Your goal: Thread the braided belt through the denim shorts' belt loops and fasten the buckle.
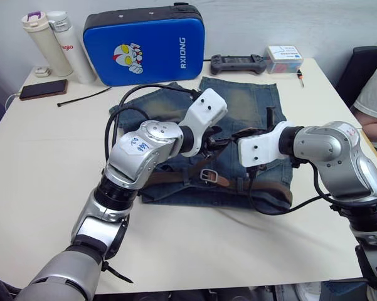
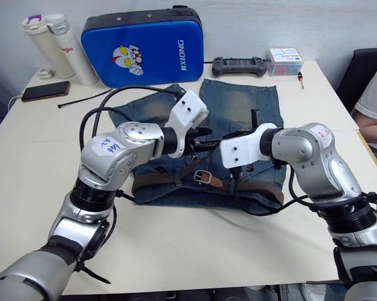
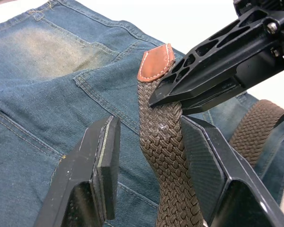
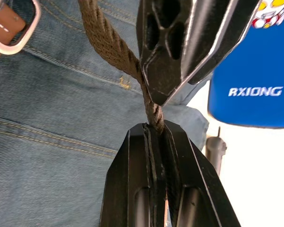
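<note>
**Belt tip pinched above shorts, both grippers mid-worktop**

Nearest: left gripper (image 3: pixel 146 175), jaws parted, straddling the braided belt (image 3: pixel 163 156) with a clear gap on one side; other finger just beside or touching the braid, cannot tell which. Not clamped. Right gripper (image 4: pixel 156 130) jaws closed tight on the same belt, strap squeezed between the two fingers, close to the tan leather tip (image 3: pixel 156 64). Tip raised off the denim, pointing up between the two grippers.

Denim shorts (image 1: pixel 238 103) flat on the worktop (image 1: pixel 44 163), roughly centre, waistband toward the near edge, legs toward the far edge. Rest of belt along the waistband, running left to right; buckle (image 1: pixel 208 175) lying on the waistband near its middle, unfastened, brown strap end beside it. Belt loops too small to make out.

Far edge: blue case (image 1: pixel 144 44), two white bottles (image 1: pixel 59 44) at the far-left corner, phone (image 1: pixel 44 89), black controller (image 1: pixel 238 63), small box (image 1: pixel 283 58). Person's sleeve (image 1: pixel 376 88) at the right edge.
</note>
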{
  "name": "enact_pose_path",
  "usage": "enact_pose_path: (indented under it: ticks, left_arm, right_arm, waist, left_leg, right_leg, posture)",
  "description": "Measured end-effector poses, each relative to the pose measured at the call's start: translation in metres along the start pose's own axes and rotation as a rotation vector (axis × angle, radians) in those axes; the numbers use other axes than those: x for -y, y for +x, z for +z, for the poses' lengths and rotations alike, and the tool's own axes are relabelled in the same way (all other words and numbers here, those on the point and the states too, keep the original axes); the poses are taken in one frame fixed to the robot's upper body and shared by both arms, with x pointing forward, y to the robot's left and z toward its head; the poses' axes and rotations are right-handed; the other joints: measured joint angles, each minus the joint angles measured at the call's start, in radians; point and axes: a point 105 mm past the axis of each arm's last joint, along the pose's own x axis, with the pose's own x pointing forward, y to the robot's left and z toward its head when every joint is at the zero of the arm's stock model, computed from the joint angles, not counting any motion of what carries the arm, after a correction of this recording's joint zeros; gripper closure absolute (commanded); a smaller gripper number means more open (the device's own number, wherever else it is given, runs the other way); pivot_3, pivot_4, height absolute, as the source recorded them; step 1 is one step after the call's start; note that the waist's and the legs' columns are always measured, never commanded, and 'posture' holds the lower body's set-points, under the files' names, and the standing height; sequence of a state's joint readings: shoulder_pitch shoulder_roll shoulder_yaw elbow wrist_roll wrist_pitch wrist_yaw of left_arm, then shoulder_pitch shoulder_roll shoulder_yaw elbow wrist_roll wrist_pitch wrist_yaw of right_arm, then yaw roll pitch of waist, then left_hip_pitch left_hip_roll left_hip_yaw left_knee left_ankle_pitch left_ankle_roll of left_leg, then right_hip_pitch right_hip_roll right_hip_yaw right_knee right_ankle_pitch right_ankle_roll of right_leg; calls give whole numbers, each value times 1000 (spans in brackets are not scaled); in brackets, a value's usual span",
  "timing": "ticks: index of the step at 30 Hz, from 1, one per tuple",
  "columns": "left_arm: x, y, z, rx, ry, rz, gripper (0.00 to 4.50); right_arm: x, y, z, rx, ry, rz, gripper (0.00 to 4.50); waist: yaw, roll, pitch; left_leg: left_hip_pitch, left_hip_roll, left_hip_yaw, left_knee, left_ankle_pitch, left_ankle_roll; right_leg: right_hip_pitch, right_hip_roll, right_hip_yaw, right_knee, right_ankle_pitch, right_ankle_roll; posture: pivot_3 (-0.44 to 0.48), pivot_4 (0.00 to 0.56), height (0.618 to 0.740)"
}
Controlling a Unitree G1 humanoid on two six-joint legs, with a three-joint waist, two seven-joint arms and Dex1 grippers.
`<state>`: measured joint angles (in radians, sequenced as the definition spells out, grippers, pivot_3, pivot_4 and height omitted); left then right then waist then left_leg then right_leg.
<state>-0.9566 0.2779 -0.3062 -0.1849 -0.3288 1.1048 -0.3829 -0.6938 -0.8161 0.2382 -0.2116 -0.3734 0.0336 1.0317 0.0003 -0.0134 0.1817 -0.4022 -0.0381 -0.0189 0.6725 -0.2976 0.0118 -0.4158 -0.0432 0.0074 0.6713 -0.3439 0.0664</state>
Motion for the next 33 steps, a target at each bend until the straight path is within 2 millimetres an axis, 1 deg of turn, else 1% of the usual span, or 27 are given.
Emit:
enact_pose_path:
  ticks: [5,10,12,15,20,31,33]
  left_arm:
    - [3,2,-2,-16,38,-12,2218]
    - [9,0,1,-12,-27,-73,2218]
    - [10,-2,4,-10,-20,-82,2218]
    - [8,-3,1,-35,19,-67,2218]
    - [8,3,-3,-55,93,-32,2218]
    - [9,10,-7,-67,191,-11,2218]
    - [8,10,-7,-70,199,-4,2742]
  right_arm:
    - [-2,2,0,-2,11,14,4500]
    - [-2,1,1,0,9,12,4500]
    - [-2,1,1,0,8,12,4500]
    - [-2,1,1,0,8,12,4500]
    - [-1,2,2,7,12,10,4500]
    - [0,1,1,0,30,7,4500]
    - [0,1,0,0,33,7,4500]
  waist:
    - [-1,0,0]
    - [0,0,0]
    - [0,0,0]
    - [-1,0,0]
    - [0,0,0]
    - [0,0,0]
    - [0,0,0]
  left_leg:
    - [0,0,0,0,0,0]
    - [0,0,0,1,0,0]
    - [0,0,0,1,0,0]
    - [0,0,0,1,0,0]
    - [0,0,0,1,0,0]
    - [0,0,0,1,0,0]
    - [0,0,0,1,0,0]
  right_leg:
    - [0,0,0,0,0,0]
    - [0,0,0,1,0,0]
    - [0,0,0,1,0,0]
    - [0,0,0,1,0,0]
    - [0,0,0,1,0,0]
    - [0,0,0,1,0,0]
    - [0,0,0,1,0,0]
  posture:
    - [0,150,740]
    - [0,150,740]
    - [0,150,740]
    - [0,150,740]
    - [0,150,740]
    - [0,150,740]
    - [0,150,740]
